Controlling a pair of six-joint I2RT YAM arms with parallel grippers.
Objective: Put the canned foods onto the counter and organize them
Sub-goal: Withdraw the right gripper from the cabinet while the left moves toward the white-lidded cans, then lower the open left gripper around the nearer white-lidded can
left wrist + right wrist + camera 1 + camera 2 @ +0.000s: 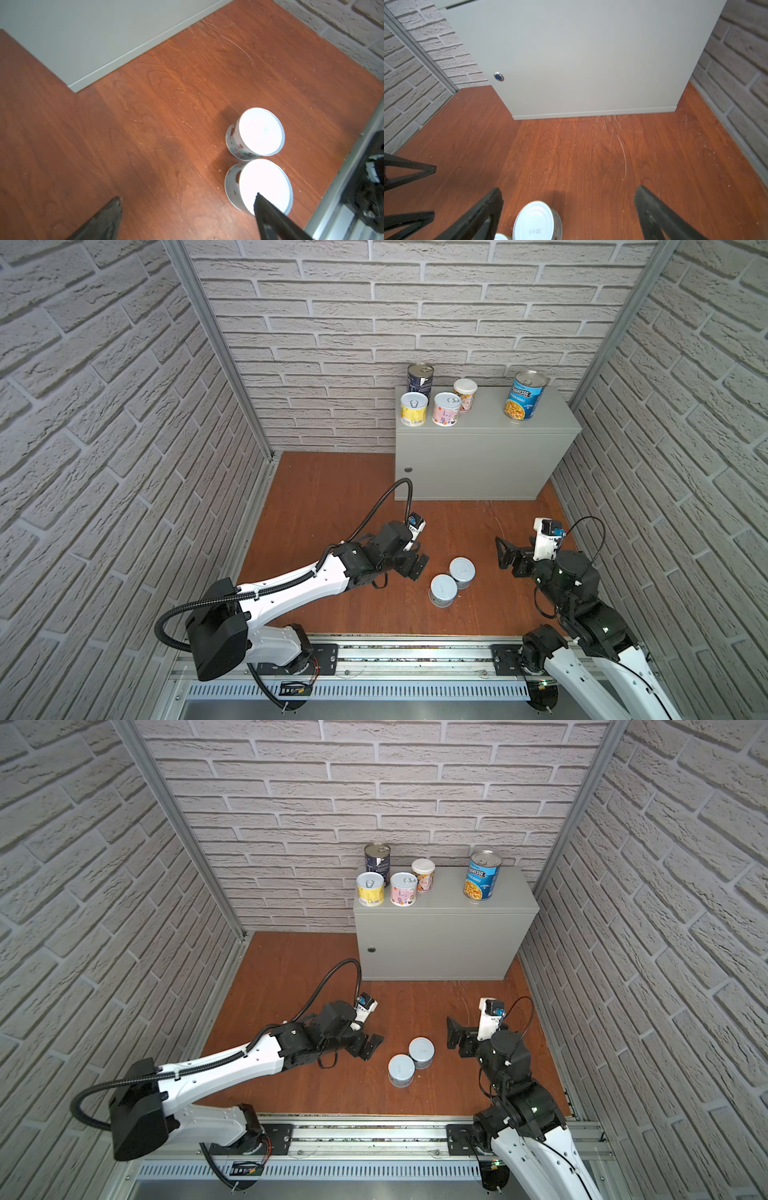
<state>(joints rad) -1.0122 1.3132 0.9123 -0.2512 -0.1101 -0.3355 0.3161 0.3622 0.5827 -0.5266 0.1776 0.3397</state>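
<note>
On the floor (332,510) (five cans (446,408) top the desk (490,406)), the upright front teal can (443,590) sits by the spread left gripper (417,562), touching the rear teal can (462,571) by the spread right gripper (500,552)

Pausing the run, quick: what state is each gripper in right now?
Left gripper: open, holding nothing.
Right gripper: open, holding nothing.
</note>
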